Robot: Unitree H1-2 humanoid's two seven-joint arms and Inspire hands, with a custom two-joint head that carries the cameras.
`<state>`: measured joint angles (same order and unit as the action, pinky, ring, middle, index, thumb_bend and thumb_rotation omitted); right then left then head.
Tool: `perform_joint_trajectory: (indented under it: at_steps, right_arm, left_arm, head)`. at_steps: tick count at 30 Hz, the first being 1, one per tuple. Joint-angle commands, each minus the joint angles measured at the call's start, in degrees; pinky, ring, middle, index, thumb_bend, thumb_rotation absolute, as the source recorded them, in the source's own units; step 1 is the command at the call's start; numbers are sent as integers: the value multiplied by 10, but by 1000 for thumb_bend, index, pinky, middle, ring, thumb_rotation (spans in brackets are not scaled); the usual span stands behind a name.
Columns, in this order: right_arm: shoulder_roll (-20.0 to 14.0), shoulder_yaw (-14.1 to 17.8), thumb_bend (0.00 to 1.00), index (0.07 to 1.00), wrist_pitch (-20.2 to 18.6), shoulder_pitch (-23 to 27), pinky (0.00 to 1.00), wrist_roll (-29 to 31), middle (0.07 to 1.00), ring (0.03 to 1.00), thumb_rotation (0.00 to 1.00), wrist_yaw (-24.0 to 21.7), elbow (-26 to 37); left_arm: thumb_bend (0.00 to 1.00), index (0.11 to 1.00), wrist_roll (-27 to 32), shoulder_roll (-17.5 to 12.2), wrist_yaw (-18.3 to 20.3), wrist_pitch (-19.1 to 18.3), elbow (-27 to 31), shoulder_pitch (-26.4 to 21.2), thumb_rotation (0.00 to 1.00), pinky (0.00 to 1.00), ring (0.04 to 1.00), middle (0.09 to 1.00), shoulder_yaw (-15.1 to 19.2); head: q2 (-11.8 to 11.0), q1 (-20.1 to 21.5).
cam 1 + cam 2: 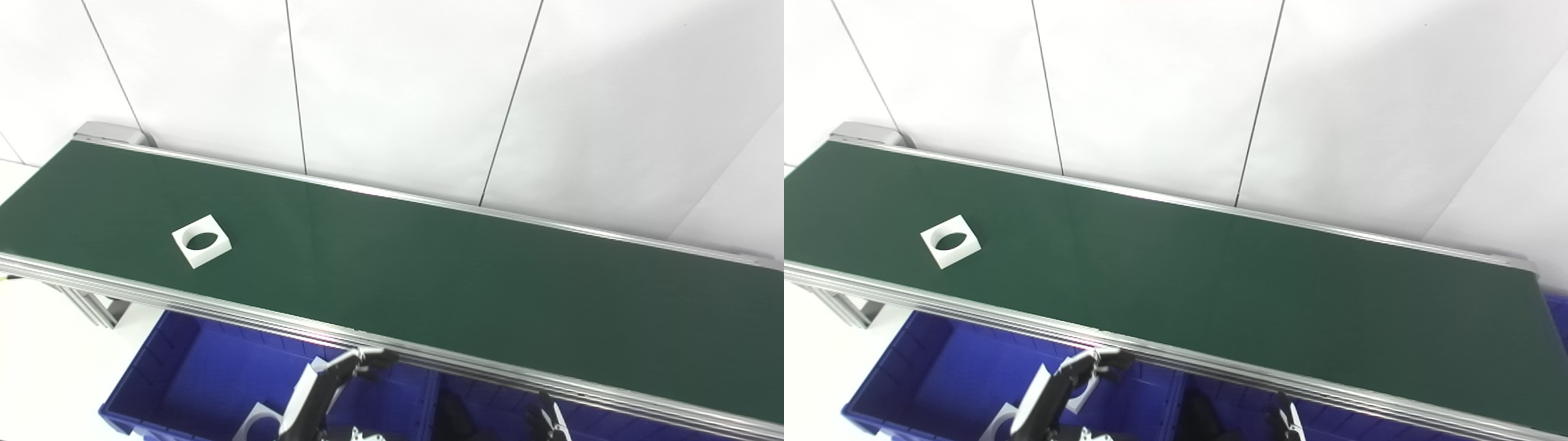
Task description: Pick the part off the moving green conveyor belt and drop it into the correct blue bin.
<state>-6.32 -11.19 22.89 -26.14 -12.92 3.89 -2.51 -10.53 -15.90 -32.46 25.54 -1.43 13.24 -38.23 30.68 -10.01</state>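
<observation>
Lying flat on the green conveyor belt (429,263) in the left eye view, a white square part (201,240) with a round hole through it was seen toward the belt's left end, close to the near aluminium rail (245,315) but not touching it. Below that rail, a blue bin (184,373) was seen at the lower left, with a second blue bin (606,422) beside it to the right. The left hand (343,373) was held over the left bin, just below the rail, with its fingers curled and nothing visibly gripped; a white piece (260,422) with a round cut-out was seen in the bin beside its forearm. Only the fingertips of the right hand (548,422) were shown at the bottom edge, so its state could not be told.

Viewed from the right eye, the same part (950,241) was found on the belt (1182,282) near the left end, well apart from both hands. The left hand (1078,373) was again seen over the left bin (937,367), fingers bent and apparently holding nothing, with a white piece (1001,422) below it and another white piece (1081,392) just behind its fingers. The right hand (1286,422) was cut off by the bottom edge, and whether it was spread or closed could not be told. White wall panels (1151,92) were seen behind the belt.
</observation>
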Motion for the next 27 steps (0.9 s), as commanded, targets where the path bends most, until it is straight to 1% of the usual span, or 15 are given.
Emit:
perform_joint_trajectory:
  at_steps: [1,3,5,7,9,10,12,13,16,19,21,23,27]
  right_arm:
    - [1,2,781,980,35,8,886,8,906,902,349,-1,3]
    - [0,0,778,982,39,11,876,9,913,901,349,2,-1]
    - [0,0,779,983,39,13,876,15,917,904,346,1,-4]
    - [0,-1,777,986,40,14,882,25,918,905,331,-1,-3]
    - [0,-2,777,989,40,14,890,37,916,908,323,-5,-4]
    - [-1,-3,778,990,40,16,892,37,915,909,322,-4,-6]
    - [-5,-6,764,993,40,18,885,33,921,905,330,-1,-8]
    - [-7,-7,761,993,40,20,883,31,922,905,331,2,-9]
    - [-9,-8,761,994,40,21,871,32,924,903,323,3,-10]
    - [-12,-11,762,997,40,24,866,37,924,903,331,5,-12]
    - [-14,-12,758,996,40,25,875,41,919,900,323,4,-12]
    - [-15,-13,760,996,40,26,898,48,916,907,309,1,-12]
    - [-20,-18,762,993,40,29,891,46,909,900,319,7,-13]
  left_arm:
    - [979,686,23,0,17,14,42,-8,331,606,692,732,21]
    - [997,711,50,4,55,14,65,-6,351,604,706,765,45]
    - [1000,748,66,11,90,14,79,-3,366,624,737,810,69]
    - [1000,775,82,20,121,13,101,-4,358,650,749,818,96]
    - [1000,796,88,28,145,8,123,-6,354,675,764,816,121]
    - [1000,801,80,36,150,4,132,-8,354,681,768,815,137]
    - [1000,789,56,53,154,-1,141,-13,378,648,733,787,170]
    - [1000,787,62,58,164,-16,151,-18,384,641,725,781,183]
    - [977,809,79,72,194,-57,174,-24,364,675,760,810,211]
    - [955,823,48,89,203,-102,194,-32,386,681,767,823,243]
    - [931,827,28,100,207,-130,205,-37,405,703,775,831,261]
    - [872,845,12,109,211,-155,214,-43,400,730,796,853,275]
    - [788,885,-56,115,218,-218,229,-63,435,758,828,889,300]
  head:
    - [-2,-7]
    - [-4,-11]
    - [-4,-13]
    - [-3,-13]
    - [-4,-15]
    - [-5,-17]
    - [-5,-19]
    - [-8,-23]
    - [-9,-26]
    - [-10,-30]
    - [-10,-31]
    - [-10,-32]
    - [-11,-36]
